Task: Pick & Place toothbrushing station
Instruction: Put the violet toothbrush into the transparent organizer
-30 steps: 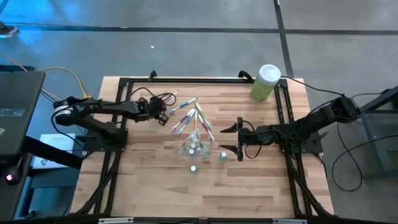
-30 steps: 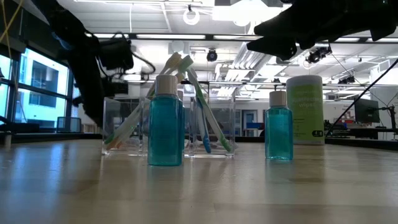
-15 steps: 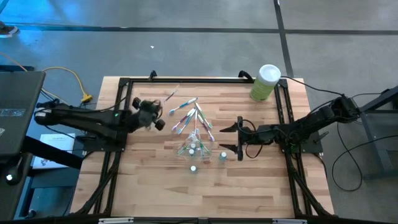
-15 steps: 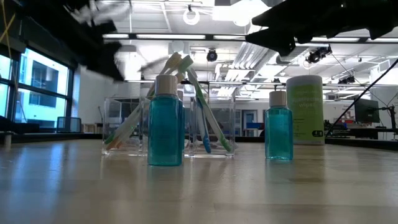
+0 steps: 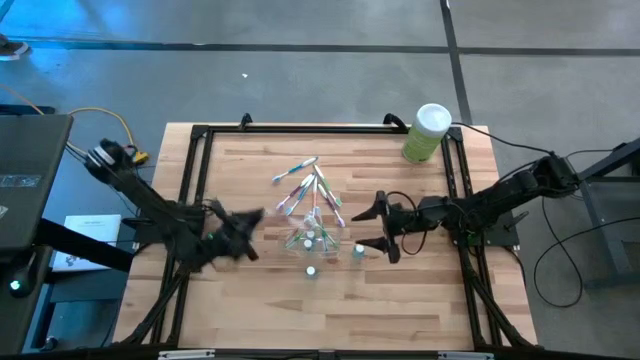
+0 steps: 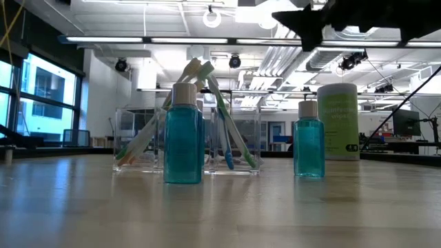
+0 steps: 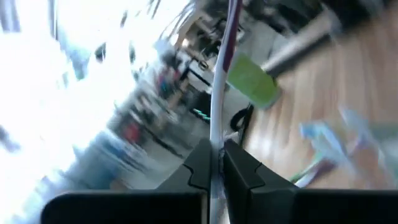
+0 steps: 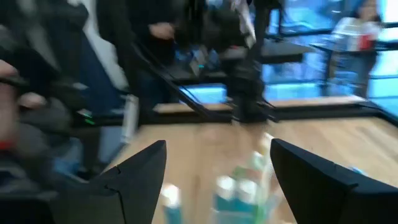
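high view puts the clear holder near the middle of the bench, with a fan of toothbrushes leaning out of it toward the far side. 3 or so small white-capped bottles stand just beside it on the near side and to its right; the low view shows them filled with blue liquid, 2 of them clearly, 1 in front of the holder and 1 to the right.

the left gripper is raised over the left part of the bench, apart from the holder. its wrist view shows the fingers pinched tight on 1 thin toothbrush, white with a purple stretch, standing up between them. that brush is out of the station and, by my reading, waits to be placed.

the right gripper hangs just right of the holder with its fingers spread wide and nothing between them, facing the bottles.

most brushes sit in the holder already. judging from this, what is left is the held brush, 1 loose brush and perhaps the loose bottles. the green canister at the far right stands untouched.
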